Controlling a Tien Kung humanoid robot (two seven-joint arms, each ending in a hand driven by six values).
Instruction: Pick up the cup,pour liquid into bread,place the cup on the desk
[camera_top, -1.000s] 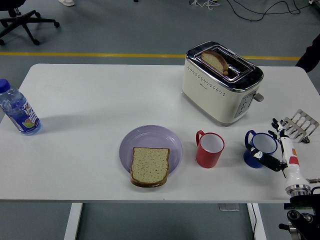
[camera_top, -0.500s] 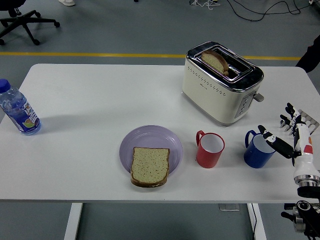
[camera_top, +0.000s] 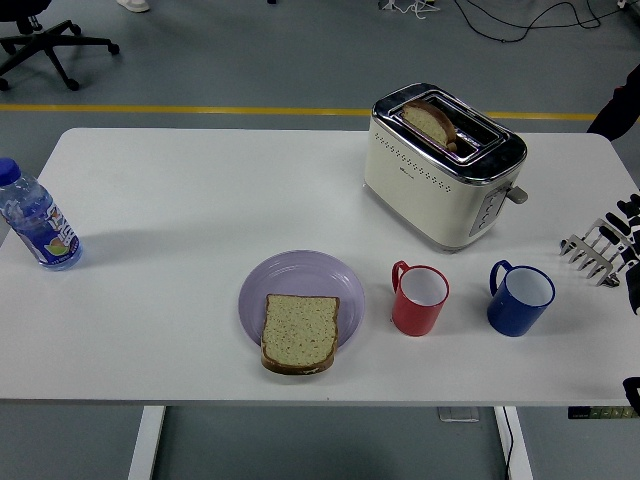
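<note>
A blue cup (camera_top: 520, 298) stands upright on the white table (camera_top: 180, 200) at the right, handle to the left, with nothing touching it. A red cup (camera_top: 420, 298) stands to its left. A slice of bread (camera_top: 299, 332) lies on the front of a purple plate (camera_top: 300, 275). My right hand (camera_top: 630, 225) shows only at the right edge, its dark fingertips (camera_top: 626, 208) spread and empty, well clear of the blue cup. My left arm is out of sight.
A cream toaster (camera_top: 443, 165) with a slice in its slot (camera_top: 430, 122) stands behind the cups. A metal toast rack (camera_top: 592, 245) sits by the right edge under my hand. A water bottle (camera_top: 36, 222) stands far left. A dark sleeve (camera_top: 622, 105) shows top right.
My right hand has let go of the blue cup and drawn back to the right, almost out of the picture. The blue cup stays standing on the table.
</note>
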